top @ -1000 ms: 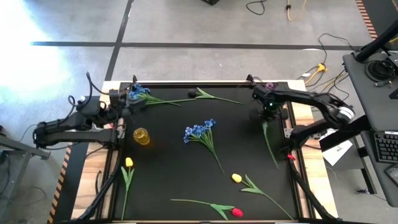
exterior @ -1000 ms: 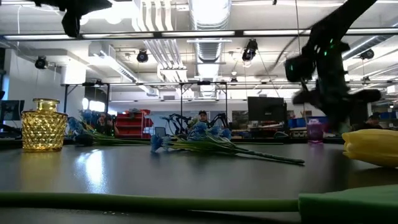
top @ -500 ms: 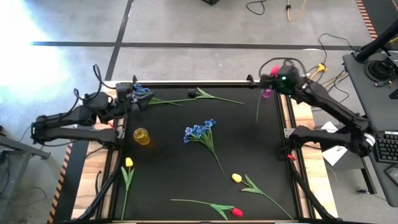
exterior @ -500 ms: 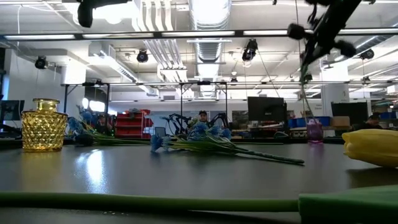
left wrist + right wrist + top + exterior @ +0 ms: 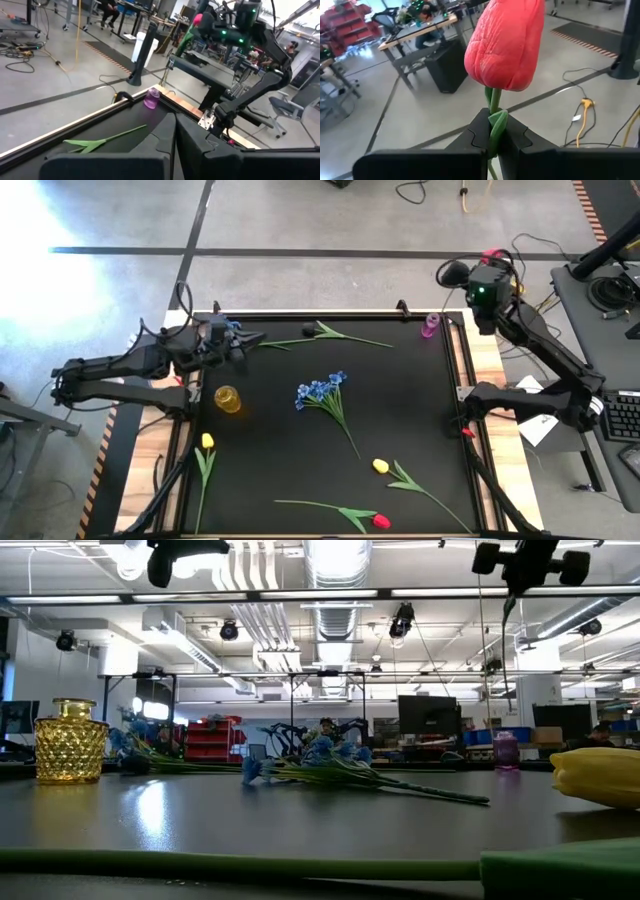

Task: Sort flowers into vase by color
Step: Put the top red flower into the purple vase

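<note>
My right gripper (image 5: 487, 272) is raised high beyond the table's far right corner, shut on a red tulip (image 5: 506, 42). The bud also shows in the left wrist view (image 5: 197, 20). A small purple vase (image 5: 430, 326) stands on that corner, below the gripper. My left gripper (image 5: 238, 342) is shut and empty, up in the air by the far left edge (image 5: 160, 560). A blue bunch (image 5: 226, 328) lies on the table beneath it. The yellow glass vase (image 5: 228, 399) stands near the left edge. Another blue bunch (image 5: 322, 390) lies mid-table. My right gripper pinches the red tulip's green stem (image 5: 493, 125) between its two fingers, just below the bud. The bud stands out past the fingertips. The flower is lifted clear of the table.
A long green stem with a leaf (image 5: 330, 333) lies along the far edge. Yellow tulips lie near the left edge (image 5: 207, 442) and right of centre (image 5: 381, 466). A red tulip (image 5: 380, 521) lies at the near edge. Wooden rims border the black mat.
My right gripper has picked the flower off the mat by the right edge. It swung it up and toward the far right corner, so the stem is clear of the table. My left gripper has moved right along the far edge and risen a little.
</note>
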{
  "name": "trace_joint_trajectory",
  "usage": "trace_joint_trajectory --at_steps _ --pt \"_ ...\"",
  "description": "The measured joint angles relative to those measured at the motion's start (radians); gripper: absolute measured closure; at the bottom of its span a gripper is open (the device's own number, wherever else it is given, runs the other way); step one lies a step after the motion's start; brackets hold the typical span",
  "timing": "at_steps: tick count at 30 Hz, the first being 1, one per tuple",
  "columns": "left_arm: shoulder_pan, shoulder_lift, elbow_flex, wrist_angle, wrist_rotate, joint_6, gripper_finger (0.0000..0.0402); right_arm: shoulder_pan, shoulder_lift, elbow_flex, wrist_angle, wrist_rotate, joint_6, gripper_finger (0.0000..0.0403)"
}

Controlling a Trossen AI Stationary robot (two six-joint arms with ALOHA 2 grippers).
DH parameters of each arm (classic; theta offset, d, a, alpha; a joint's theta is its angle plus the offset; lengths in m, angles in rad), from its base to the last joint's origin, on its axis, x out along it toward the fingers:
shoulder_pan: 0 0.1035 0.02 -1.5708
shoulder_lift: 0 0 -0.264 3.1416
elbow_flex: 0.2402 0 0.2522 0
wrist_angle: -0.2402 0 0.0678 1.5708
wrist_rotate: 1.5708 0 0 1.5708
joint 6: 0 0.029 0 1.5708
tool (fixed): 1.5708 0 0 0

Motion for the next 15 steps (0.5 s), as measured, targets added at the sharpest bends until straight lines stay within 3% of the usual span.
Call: trace_joint_trajectory --at_steps 6,15 --pt "0.0 0.018 0.0 0.027 0.055 -0.024 0.0402 -0.033 0.059 -0.082 0.155 0.005 -0.012 0.039" --pt "-0.002 -0.002 0.0 0.042 0.116 -0.052 0.0402 -0.051 0.08 -0.122 0.157 0.031 0.001 0.039"
